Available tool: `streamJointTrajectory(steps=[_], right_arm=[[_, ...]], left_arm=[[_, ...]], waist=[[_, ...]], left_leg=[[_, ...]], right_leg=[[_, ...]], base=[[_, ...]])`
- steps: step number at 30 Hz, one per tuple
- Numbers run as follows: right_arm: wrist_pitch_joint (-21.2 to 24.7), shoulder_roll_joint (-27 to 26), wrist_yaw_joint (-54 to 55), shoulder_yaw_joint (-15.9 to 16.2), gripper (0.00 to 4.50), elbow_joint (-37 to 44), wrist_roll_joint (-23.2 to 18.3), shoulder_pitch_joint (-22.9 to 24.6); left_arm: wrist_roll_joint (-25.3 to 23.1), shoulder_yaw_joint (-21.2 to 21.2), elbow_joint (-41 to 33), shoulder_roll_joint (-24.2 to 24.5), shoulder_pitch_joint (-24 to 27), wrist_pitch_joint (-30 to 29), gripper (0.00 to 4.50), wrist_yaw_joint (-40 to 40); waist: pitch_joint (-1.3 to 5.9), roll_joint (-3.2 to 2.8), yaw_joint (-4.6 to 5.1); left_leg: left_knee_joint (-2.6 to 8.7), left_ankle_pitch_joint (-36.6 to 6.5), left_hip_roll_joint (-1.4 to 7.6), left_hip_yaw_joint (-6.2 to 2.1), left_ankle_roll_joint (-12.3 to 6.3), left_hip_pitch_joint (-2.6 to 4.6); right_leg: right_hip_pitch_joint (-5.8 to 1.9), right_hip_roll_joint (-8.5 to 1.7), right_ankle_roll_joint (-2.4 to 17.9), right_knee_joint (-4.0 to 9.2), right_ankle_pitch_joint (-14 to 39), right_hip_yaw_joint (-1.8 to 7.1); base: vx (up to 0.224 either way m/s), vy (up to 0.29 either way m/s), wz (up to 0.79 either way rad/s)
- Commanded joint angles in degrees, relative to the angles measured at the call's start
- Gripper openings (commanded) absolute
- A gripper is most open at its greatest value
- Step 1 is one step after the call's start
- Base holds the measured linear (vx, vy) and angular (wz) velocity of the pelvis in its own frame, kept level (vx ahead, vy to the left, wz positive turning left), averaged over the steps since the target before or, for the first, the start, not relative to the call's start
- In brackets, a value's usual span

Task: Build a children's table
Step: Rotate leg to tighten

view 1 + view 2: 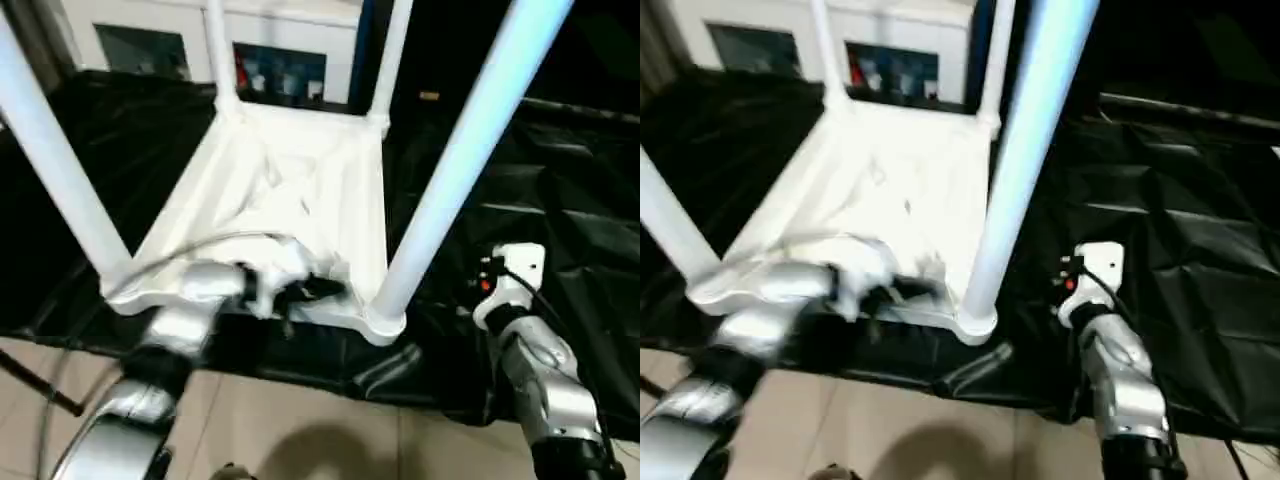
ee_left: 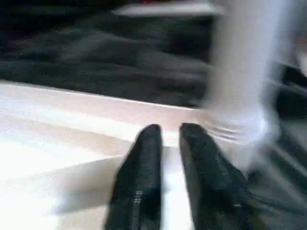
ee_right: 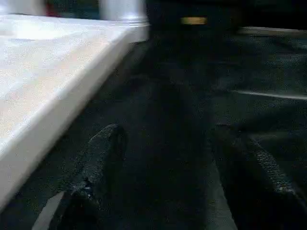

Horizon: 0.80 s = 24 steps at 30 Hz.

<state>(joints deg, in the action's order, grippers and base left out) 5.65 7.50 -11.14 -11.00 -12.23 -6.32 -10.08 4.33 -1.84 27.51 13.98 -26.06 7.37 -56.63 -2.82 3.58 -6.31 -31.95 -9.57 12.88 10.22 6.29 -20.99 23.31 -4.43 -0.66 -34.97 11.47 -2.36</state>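
The children's table stands upside down on the black-draped work table, its ribbed white tabletop facing up. Four white legs rise from the corner sockets: near right, near left, and two at the back. My left gripper is at the tabletop's near edge, close to the near right leg. Its black fingers stand a narrow gap apart with nothing seen between them. My right gripper is open and empty, low over the black cloth just right of the tabletop's side edge.
Crumpled black drape covers the work table, whose front edge runs just below the tabletop. Tiled floor lies in front. A white cabinet stands behind. A thin dark rod crosses the lower left.
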Motion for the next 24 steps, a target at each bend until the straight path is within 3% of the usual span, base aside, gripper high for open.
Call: streamJointTrajectory(steps=[1, 5, 7, 8, 9, 10, 14, 15, 16, 17, 18, 19, 21, 24], right_arm=[[0.92, -0.22, 2.26, 0.09, 3.0, 2.96, 1.93, 0.89], [-0.95, -2.15, 3.02, 2.79, 3.35, 6.61, 3.69, 3.67], [-1.28, -2.76, 3.58, 3.02, 3.47, 6.84, 3.34, 4.13], [-1.81, -3.27, 3.69, 3.63, 3.63, 7.31, 2.76, 5.16], [-1.9, -3.42, 3.71, 3.83, 3.79, 7.49, 2.66, 5.47], [-2.58, -3.69, 3.74, 3.97, 3.79, 7.8, 2.61, 6.19], [-3.55, -3.93, 3.86, 3.98, 4.15, 9.23, 3.31, 8.67], [-3.71, -3.73, 3.51, 4.29, 4.24, 9.93, 3.6, 9.48], [-3.73, -3.59, 3.21, 4.36, 4.24, 10.31, 3.56, 9.95], [-3.6, -3.69, 3.17, 4.58, 4.27, 10.96, 3.6, 10.51], [-2.13, -3.18, 3.68, 5.15, 4.38, 12.48, 4.27, 11.9], [-1.61, -3.08, 4.03, 5.29, 4.46, 12.72, 4.72, 12.06], [1.86, -2.95, 4.72, 6.04, 4.5, 13.84, 5.4, 12.58], [5.15, -1.86, 1.78, 8.92, 4.5, 14.0, 5.64, 12.55]], left_arm=[[0.16, 3.65, -4.79, -2.16, 2.31, -2.92, 1.25, 8.67], [0.16, 13.72, -14.89, -9.4, 9.98, -3.18, 1.53, 28.28], [-0.19, 14.73, -16.55, -9.89, 11.8, -1.9, 1.64, 30.66], [0.28, 15.87, -19.49, -11.01, 15.1, -0.43, 1.75, 32.83], [0.57, 16.07, -20.3, -11.31, 15.91, -0.12, 1.89, 33.19], [0.19, 15.93, -21.8, -11.44, 17.97, 0.12, 1.89, 33.29], [-1.82, 14.53, -27.73, -11.98, 24.36, -1.2, 2.23, 34.32], [-1.88, 14.76, -28.9, -12.41, 25.6, -1.74, 2.33, 35.5], [-1.55, 14.78, -29.53, -12.78, 26.24, -1.62, 2.33, 35.76], [-0.88, 14.76, -30.33, -12.84, 26.88, -1.85, 2.4, 35.64], [-0.54, 13.44, -31.58, -13.06, 28.22, -2.47, 2.52, 35.96], [-0.65, 13.39, -31.59, -13.26, 28.23, -2.46, 2.64, 36.34], [-2.01, 13.09, -31.7, -13.93, 28.1, -4.54, 2.74, 38.77], [-3.65, 11.45, -31.78, -13.74, 28.08, -8.16, 2.89, 39.78]], waist=[[3.44, 0.16, 0.32], [3.31, 0.57, 0.55], [3.08, 1.24, 0.83], [3.04, 1.52, 0.91], [2.88, 1.37, 1.04], [2.85, 1.24, 1.03], [2.75, 1.18, 1.09], [2.65, 0.3, 1.05], [2.45, 0.87, 1.2], [2.52, 0.34, 1.12], [2.46, 0.0, 1.23], [2.32, 0.44, 1.41], [2.39, -0.21, 1.71], [2.44, -0.19, 2.31]], left_leg=[[3.19, -9.05, 0.4, 0.51, -1.7, 0.39], [2.99, -9.81, 0.48, 0.51, -2.47, 0.41], [3.09, -11.6, 0.41, 0.54, -2.4, 0.28], [3.18, -12.49, 0.34, 0.45, -2.21, 0.33], [3.28, -13.1, 0.52, 0.3, -1.88, 0.19], [3.25, -14.03, 0.5, 0.39, -1.61, 0.53], [3.27, -15.04, 0.57, 0.31, -1.14, 0.33], [3.36, -16.36, 0.53, 0.33, -0.82, 0.65], [3.45, -18.06, 0.46, 0.32, -0.64, 0.47], [3.48, -18.51, 0.47, 0.22, -0.37, 0.56], [3.52, -19.3, 0.48, 0.17, -0.04, 0.61], [3.62, -20.17, 0.42, 0.09, 0.18, 0.35], [3.57, -20.71, 0.34, 0.03, 0.58, 0.5], [3.45, -21.83, 0.13, -0.1, 0.51, 0.47]], right_leg=[[-2.83, -2.4, 9.56, 3.29, 3.32, 1.66], [-2.88, -2.35, 9.12, 3.5, 1.41, 1.79], [-2.82, -2.29, 8.12, 3.91, 3.74, 1.75], [-2.78, -2.23, 7.06, 4.08, 6.32, 1.76], [-2.7, -2.31, 6.44, 4.09, 7.23, 1.83], [-2.36, -2.08, 5.72, 4.27, 8.07, 1.89], [-2.28, -1.96, 4.52, 4.28, 7.48, 1.99], [-1.95, -1.79, 4.69, 4.31, 7.82, 2.08], [-2.0, -1.71, 4.18, 4.67, 9.96, 2.02], [-2.0, -1.79, 4.0, 4.64, 10.65, 2.08], [-1.83, -1.76, 3.76, 4.75, 11.33, 2.16], [-1.99, -1.63, 3.3, 4.94, 12.54, 2.06], [-1.88, -1.45, 3.08, 4.88, 12.86, 2.16], [-1.77, -1.47, 2.39, 5.16, 15.07, 2.09]], base=[[0.0, 0.0, 0.0], [0.0, 0.0, 0.0], [0.0, 0.0, 0.0], [0.0, 0.0, 0.0], [0.0, 0.0, 0.0], [0.0, 0.0, 0.0], [0.0, 0.0, 0.0], [0.0, 0.0, 0.0], [0.0, 0.0, 0.0], [0.0, 0.0, 0.0], [0.0, 0.0, 0.0], [0.0, 0.0, 0.0], [0.0, 0.0, 0.0], [0.0, 0.0, 0.0]])
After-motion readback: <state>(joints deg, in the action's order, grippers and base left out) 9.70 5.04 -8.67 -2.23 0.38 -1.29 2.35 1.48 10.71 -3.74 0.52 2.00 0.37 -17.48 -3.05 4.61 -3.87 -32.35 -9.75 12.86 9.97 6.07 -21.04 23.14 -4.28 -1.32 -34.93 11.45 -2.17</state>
